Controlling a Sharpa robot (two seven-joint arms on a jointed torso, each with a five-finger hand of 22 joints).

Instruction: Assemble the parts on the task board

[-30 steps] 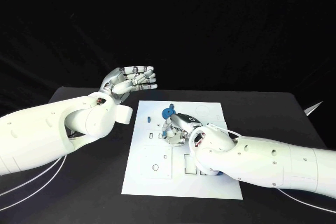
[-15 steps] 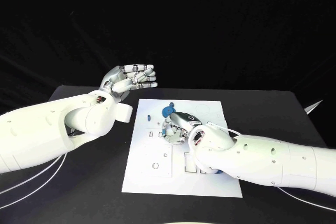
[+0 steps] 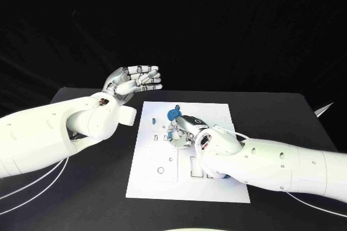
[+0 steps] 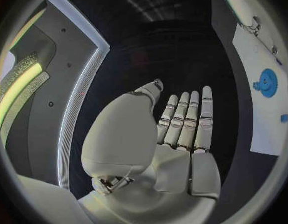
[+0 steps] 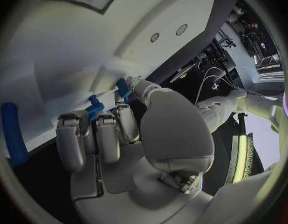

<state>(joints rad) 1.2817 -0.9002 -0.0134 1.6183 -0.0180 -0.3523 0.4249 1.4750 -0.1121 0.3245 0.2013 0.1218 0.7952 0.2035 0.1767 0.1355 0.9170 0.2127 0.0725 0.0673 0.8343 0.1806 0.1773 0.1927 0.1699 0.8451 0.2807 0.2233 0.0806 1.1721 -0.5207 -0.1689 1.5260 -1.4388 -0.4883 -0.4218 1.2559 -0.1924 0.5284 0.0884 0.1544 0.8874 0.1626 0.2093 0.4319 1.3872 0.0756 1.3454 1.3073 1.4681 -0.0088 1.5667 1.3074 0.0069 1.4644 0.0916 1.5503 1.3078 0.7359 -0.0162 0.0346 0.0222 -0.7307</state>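
Blue part [image 5: 94, 107] sits pinched in your right hand's [image 3: 186, 133] fingers [image 5: 106, 134], directly over the task board [image 3: 217, 116]. Your left hand [image 3: 134, 81] hovers apart, fingers spread, empty.

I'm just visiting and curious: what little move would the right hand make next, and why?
Probably ease the small blue part down into the task board. The right hand pinches it just over the board, while the left hand hangs open, away from it.

Head camera looks down on the task board [image 3: 186, 156] — each wrist camera sits close behind its own hand, both catching the board's edge.
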